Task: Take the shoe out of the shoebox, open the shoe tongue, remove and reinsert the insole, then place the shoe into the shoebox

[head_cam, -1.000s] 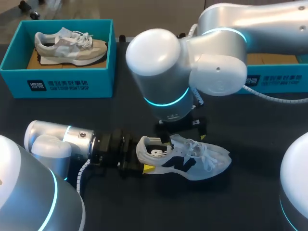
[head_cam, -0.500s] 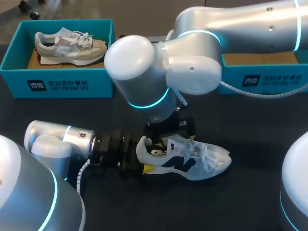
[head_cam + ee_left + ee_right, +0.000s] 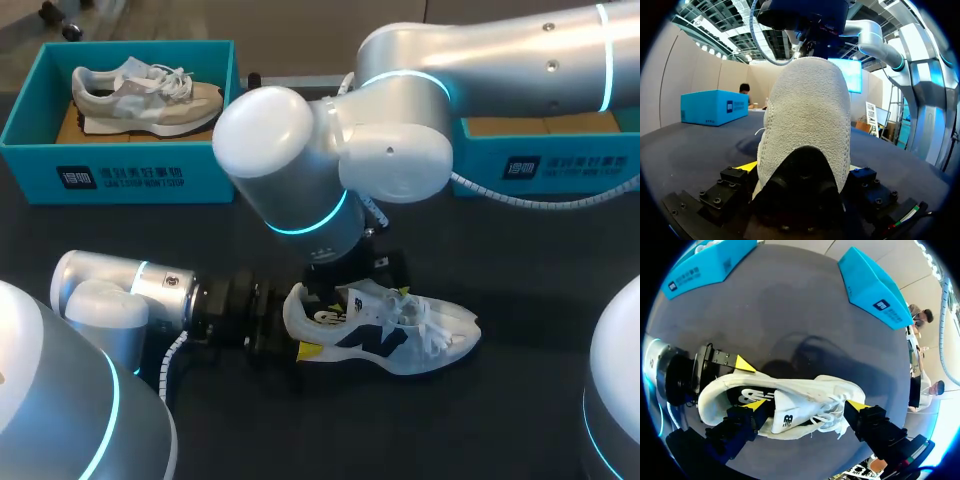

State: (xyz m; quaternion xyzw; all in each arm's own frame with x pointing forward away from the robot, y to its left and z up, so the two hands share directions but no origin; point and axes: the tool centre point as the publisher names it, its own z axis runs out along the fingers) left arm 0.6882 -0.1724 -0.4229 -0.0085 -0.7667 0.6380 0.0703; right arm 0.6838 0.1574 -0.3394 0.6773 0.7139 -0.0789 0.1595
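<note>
while the white shoe [image 3: 385, 335] stands on its sole on the dark table [image 3: 520, 400], outside either box, the left gripper [image 3: 800, 172] comes in low from behind and is open around the heel [image 3: 807, 115], one finger to each side of it. the toe points away from that gripper. the right arm reaches in over the middle, and the right gripper [image 3: 806, 405] hangs just above the shoe with its fingers spread wide and closed on nothing. one yellow tip sits at the shoe's opening beside the tongue [image 3: 790, 415], the other just past the laces [image 3: 827, 417] toward the toe. whether either tip touches the shoe cannot be told. at the far left corner of the table a teal shoebox [image 3: 130, 175] holds a grey and beige shoe [image 3: 145, 95] lying on its side. a second teal shoebox [image 3: 560, 160] stands at the far right, well apart from the white shoe, partly hidden behind the right arm.
</note>
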